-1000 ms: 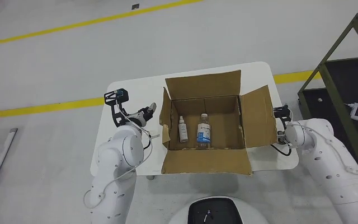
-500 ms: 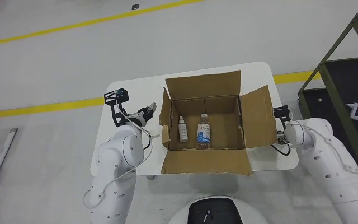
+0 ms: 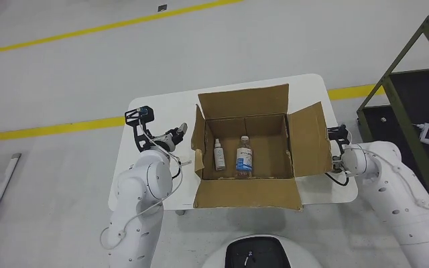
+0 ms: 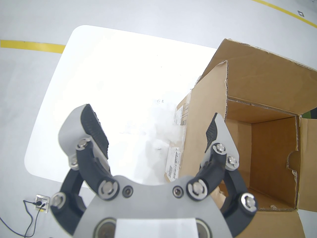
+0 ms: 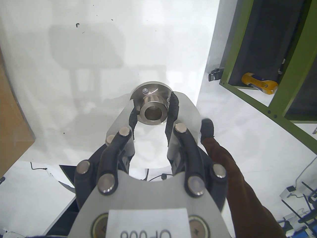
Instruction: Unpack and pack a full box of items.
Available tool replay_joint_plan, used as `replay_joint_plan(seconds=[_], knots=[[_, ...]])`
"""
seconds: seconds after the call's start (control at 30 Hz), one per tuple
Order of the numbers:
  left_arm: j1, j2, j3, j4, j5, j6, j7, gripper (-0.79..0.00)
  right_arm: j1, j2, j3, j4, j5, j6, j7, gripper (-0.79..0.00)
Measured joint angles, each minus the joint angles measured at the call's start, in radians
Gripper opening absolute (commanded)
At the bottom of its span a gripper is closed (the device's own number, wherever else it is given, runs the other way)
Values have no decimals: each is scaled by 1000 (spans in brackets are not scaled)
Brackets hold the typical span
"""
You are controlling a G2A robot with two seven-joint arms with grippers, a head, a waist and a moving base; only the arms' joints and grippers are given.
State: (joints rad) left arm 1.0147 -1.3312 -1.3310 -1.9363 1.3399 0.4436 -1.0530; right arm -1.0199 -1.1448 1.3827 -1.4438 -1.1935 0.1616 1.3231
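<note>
An open cardboard box (image 3: 308, 137) stands in the middle of the white table (image 3: 167, 107). Inside it lie a small white spray bottle (image 3: 219, 155) and a clear water bottle with a blue label (image 3: 244, 157). My left gripper (image 4: 153, 122) is open and holds nothing; it hovers over the table just outside the box's left wall (image 4: 195, 125), and the top view has the gripper (image 3: 177, 132) by the left flap. My right gripper (image 5: 152, 111) is closing around a round metal flanged bushing (image 5: 151, 105), low over the table's right edge beside the box's right flap (image 3: 337, 134).
A green metal rack (image 5: 237, 50) stands off the table's right side, with a yellow object (image 5: 258, 83) on its shelf. Bare table surface (image 4: 118, 80) lies left of the box. The box's front flap (image 3: 248, 193) hangs out toward the table's near edge.
</note>
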Motion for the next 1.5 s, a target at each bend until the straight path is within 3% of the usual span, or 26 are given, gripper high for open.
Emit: replay_joint_plan(seconds=[0.5, 0.67, 0.97, 1.17, 1.3, 1.5], knots=[[0, 0, 0, 0, 0, 0, 0, 0, 2, -2, -7, 27, -3, 2, -7, -548], [0, 0, 0, 0, 0, 0, 0, 0, 8, -3, -10, 40, -2, 1, -10, -785], [0, 0, 0, 0, 0, 0, 0, 0, 7, 2, 56, -2, 85, 5, -12, -785], [0, 0, 0, 0, 0, 0, 0, 0, -47, 18, 289, -164, 355, -14, -43, -785], [0, 0, 0, 0, 0, 0, 0, 0, -97, 22, 474, -255, 686, -70, -57, -785], [0, 0, 0, 0, 0, 0, 0, 0, -131, 25, 577, -305, 1077, -177, -33, -785]])
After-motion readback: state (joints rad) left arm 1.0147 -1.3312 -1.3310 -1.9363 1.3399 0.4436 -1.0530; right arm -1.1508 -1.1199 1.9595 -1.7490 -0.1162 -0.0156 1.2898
